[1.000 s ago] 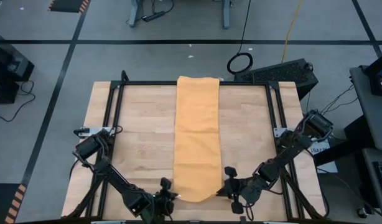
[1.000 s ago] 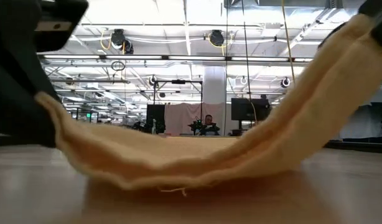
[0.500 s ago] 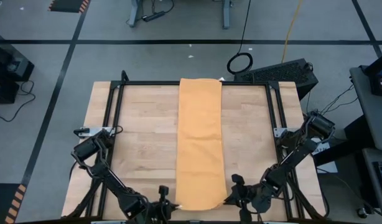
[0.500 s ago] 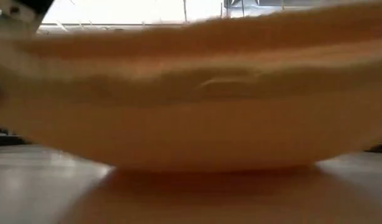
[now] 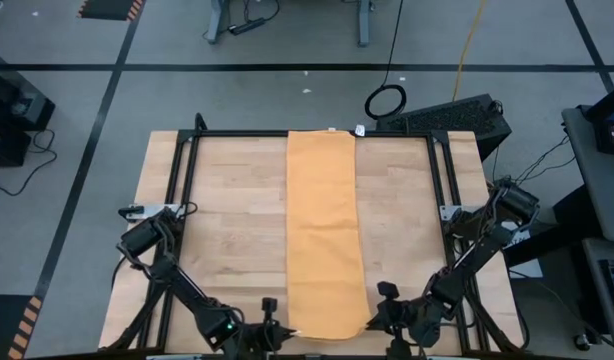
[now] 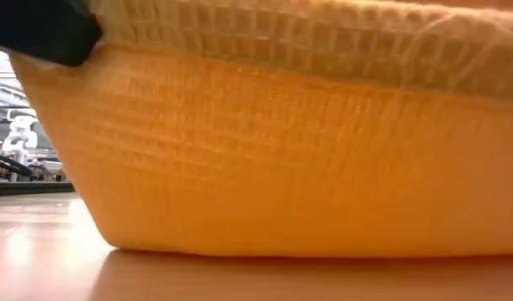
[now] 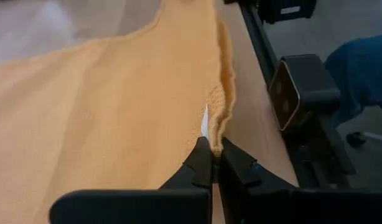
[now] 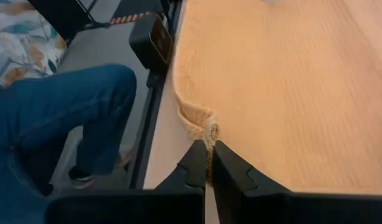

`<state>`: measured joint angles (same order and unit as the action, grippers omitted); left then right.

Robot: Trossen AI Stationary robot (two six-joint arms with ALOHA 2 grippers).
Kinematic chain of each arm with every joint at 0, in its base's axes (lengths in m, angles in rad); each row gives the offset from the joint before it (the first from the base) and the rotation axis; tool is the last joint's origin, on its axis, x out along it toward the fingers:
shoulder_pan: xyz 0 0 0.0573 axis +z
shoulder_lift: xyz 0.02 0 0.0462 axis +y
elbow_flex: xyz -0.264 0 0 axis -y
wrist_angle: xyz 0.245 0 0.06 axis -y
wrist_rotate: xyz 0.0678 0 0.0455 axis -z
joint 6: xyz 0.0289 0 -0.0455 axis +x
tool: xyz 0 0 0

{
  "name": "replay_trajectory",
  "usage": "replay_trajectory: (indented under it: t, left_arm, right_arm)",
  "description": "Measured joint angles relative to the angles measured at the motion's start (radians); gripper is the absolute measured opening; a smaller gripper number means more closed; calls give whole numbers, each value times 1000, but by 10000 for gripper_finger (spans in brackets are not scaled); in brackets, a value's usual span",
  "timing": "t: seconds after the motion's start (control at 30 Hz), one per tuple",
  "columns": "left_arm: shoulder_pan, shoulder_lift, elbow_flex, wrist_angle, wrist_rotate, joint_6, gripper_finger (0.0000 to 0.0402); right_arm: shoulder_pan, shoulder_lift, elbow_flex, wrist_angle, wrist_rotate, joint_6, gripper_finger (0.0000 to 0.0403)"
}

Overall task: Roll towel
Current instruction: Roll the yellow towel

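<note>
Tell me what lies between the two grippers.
Only the towel's near edge spans from the left gripper to the right gripper, each shut on a corner; the high view shows it.

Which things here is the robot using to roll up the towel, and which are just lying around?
For the job:
- mustard-yellow rectangular cloth towel, laid out in a long strip on the wooden table
- left gripper, shut on the towel's near edge
- right gripper, shut on the same edge

Just lying about:
- black cable ring on the floor
- person's blue-trousered leg beside the table
</note>
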<state>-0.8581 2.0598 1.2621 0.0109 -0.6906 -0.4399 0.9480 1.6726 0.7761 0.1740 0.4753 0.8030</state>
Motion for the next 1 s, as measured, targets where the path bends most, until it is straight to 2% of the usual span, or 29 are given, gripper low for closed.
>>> replay_trajectory:
  t: [0.17,0.33,0.5,1.0]
  left_arm:
    - [28,0,0,-13,43,-70,11]
    - [62,0,0,-131,61,-205,12]
    - [91,-1,-29,-231,59,-333,13]
    - [111,-2,-90,-165,73,-366,14]
  right_arm:
    - [3,16,0,-3,24,62,2]
    - [0,16,0,-18,33,119,2]
    - [-18,16,0,-118,81,152,2]
    - [-46,17,0,-185,76,156,2]
